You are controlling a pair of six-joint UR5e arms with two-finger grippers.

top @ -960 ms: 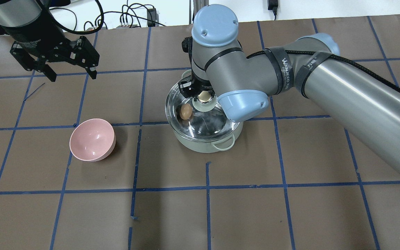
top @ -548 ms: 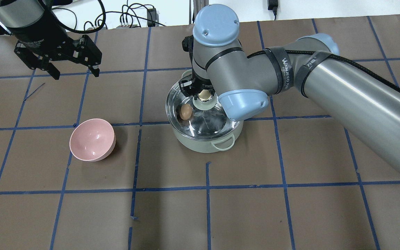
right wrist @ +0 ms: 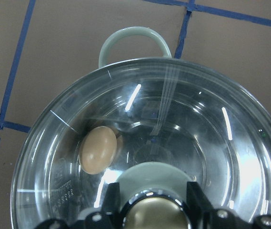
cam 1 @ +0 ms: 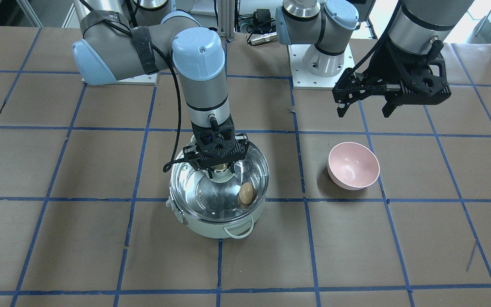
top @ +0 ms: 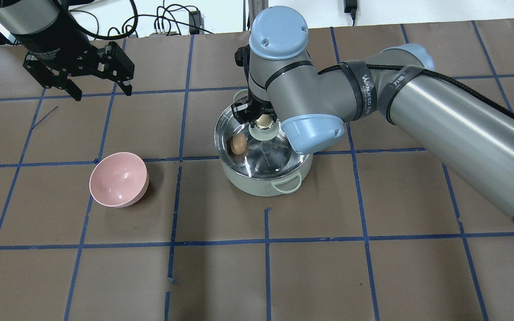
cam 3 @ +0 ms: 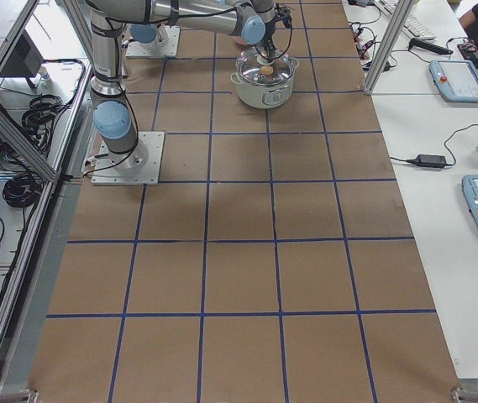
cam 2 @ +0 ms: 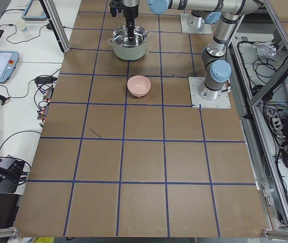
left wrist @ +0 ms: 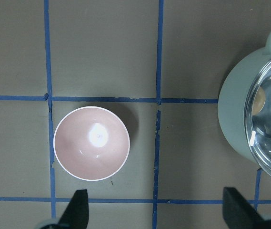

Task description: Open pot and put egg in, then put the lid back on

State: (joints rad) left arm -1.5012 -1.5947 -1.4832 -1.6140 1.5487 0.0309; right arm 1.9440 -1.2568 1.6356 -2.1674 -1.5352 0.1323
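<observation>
The mint-green pot (top: 261,186) stands mid-table, also in the front view (cam 1: 211,227). The clear glass lid (top: 269,156) covers its mouth, at or just above the rim; I cannot tell if it rests fully. My right gripper (top: 263,119) is shut on the lid's gold-topped knob (right wrist: 154,213), straight above the pot (cam 1: 220,169). The tan egg (top: 239,144) lies inside the pot under the glass (cam 1: 246,192) (right wrist: 97,150). My left gripper (top: 103,92) is open and empty, raised over the far left of the table (cam 1: 364,111).
An empty pink bowl (top: 118,178) sits upright on the table left of the pot, also in the left wrist view (left wrist: 91,143). Cables lie beyond the table's far edge (top: 163,22). The right arm's wrist (top: 310,129) hangs over the pot's right side.
The lid has settled a little lower and more centred on the pot, still held by the right gripper. The left gripper has drifted slightly right and toward the far edge, still open.
</observation>
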